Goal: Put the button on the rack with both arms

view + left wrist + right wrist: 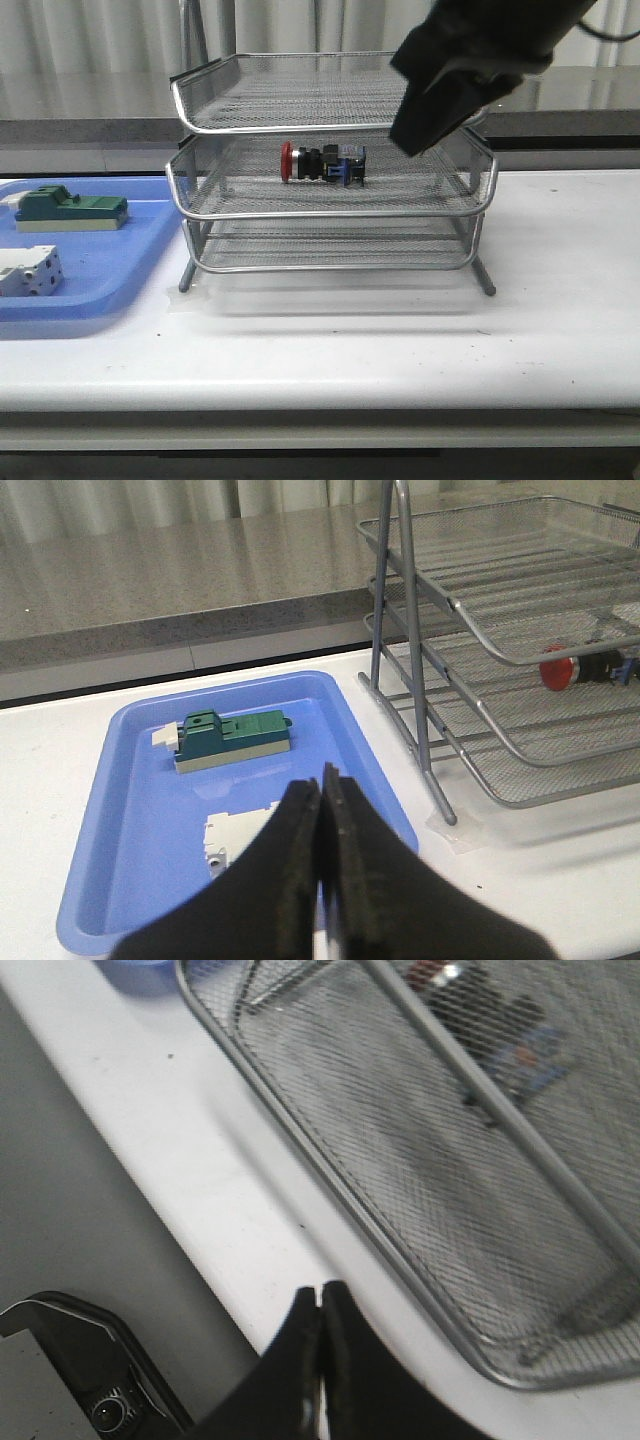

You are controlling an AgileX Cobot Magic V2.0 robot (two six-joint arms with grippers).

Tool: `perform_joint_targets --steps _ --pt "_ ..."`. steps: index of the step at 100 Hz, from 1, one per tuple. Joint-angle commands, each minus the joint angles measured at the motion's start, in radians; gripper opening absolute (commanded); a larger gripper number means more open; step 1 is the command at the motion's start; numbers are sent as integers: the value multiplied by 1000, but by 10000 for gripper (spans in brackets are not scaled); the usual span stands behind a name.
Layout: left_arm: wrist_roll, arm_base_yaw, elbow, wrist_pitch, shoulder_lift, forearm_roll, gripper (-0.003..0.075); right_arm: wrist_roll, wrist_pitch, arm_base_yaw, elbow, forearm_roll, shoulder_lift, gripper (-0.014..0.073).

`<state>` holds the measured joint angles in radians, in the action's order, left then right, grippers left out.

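Observation:
The button (322, 164), red-headed with a black body and blue rear block, lies on its side in the middle tray of the silver wire rack (330, 212). My right gripper (412, 135) hangs shut and empty above the rack's right side, apart from the button. In the right wrist view its shut tips (320, 1295) sit over the white table beside the rack's rim (330, 1175), and the button (500, 1030) shows blurred through the mesh. My left gripper (322, 780) is shut on nothing over the blue tray, with the rack (500, 658) and button (572, 669) off to its side.
A flat blue tray (100, 290) at the table's left holds a green-topped block (70, 210) and a white terminal block (28, 272). The rack's thin legs stand on the white table. A grey counter runs behind the table.

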<state>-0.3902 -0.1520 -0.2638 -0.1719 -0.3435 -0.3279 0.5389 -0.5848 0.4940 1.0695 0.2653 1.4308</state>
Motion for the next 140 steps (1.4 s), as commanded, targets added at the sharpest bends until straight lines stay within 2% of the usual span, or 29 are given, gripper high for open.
perform_joint_targets --steps 1,18,32,47,75,98,117,140 --pt "7 4 -28 79 -9 -15 -20 -162 -2 -1 26 -145 -95 -60" --pt "7 4 -28 79 -9 -15 -20 -471 -96 -1 17 -443 -218 -60" --pt "7 4 -28 79 -9 -15 -20 -598 -118 -1 -39 -579 -341 -60" --pt "7 4 -28 79 -9 -15 -20 -644 -128 -22 -119 -584 -488 -60" --pt "7 4 -28 79 -9 -15 -20 -654 -203 -76 -243 -584 -720 -60" --pt "7 4 -28 79 -9 -15 -20 -671 -219 -79 -312 -584 -904 -60" --pt "7 4 -28 79 -9 -15 -20 -671 -220 -79 -316 -584 -989 -60" --pt "7 4 -28 79 -9 -15 -20 -671 -220 -79 -316 -584 -996 -60"
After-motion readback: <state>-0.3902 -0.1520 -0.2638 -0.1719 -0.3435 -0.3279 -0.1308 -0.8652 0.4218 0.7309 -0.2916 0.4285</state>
